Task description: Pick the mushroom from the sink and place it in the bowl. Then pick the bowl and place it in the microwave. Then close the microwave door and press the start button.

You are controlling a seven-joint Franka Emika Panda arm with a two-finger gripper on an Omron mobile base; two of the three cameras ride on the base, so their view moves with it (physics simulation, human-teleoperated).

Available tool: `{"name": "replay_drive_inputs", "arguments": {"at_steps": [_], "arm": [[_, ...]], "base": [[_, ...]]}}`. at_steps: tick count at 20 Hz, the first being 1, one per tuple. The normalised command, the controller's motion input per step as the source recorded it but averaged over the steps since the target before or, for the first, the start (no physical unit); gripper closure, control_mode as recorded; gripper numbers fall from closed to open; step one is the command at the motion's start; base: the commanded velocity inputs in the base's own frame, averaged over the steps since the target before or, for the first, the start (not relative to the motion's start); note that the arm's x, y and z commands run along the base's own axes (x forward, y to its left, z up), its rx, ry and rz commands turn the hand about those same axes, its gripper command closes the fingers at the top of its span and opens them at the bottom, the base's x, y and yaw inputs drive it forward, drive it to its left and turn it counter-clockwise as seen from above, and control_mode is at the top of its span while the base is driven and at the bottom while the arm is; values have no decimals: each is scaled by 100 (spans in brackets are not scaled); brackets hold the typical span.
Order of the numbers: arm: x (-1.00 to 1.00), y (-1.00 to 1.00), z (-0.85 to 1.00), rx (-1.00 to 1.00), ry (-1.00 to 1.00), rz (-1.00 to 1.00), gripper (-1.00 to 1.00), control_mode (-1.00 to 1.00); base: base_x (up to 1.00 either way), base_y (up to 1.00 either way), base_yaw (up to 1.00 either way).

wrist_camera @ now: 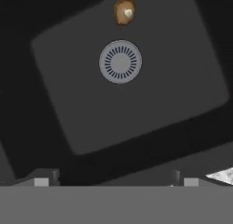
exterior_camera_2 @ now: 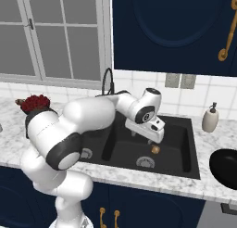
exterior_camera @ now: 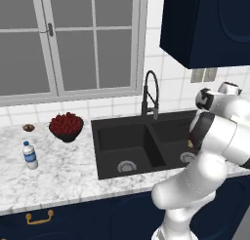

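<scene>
Marble counter [exterior_camera: 73, 175] flanks sink [exterior_camera_2: 185, 162]; hand view alone shows jaws spread wide, mushroom [wrist_camera: 124, 12] beyond drain [wrist_camera: 120, 62]

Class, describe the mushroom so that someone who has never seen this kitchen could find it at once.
Start at the black double sink set in the marble counter and look in its right basin. On the basin floor, just beyond the round silver drain, lies the mushroom: tiny, tan-brown, with a pale stem, the only loose thing in there.
</scene>
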Motion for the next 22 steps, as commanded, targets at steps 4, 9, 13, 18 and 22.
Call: {"name": "replay_drive_inputs", "arguments": {"at_steps": [4, 9, 13, 18, 22], "arm": [[7, -32, -47, 1, 6, -19, -100, -100], [6, 2, -55, -1, -5, -17, -100, -100], [22, 4, -42, 0, -8, -13, -100, -100], [37, 0, -10, 0, 3, -14, -100, -100], [40, -4, -10, 0, 8, -8, -100, -100]], "base": [[0, 0, 0], [0, 0, 0], [0, 0, 0], [0, 0, 0], [0, 0, 0]]}}
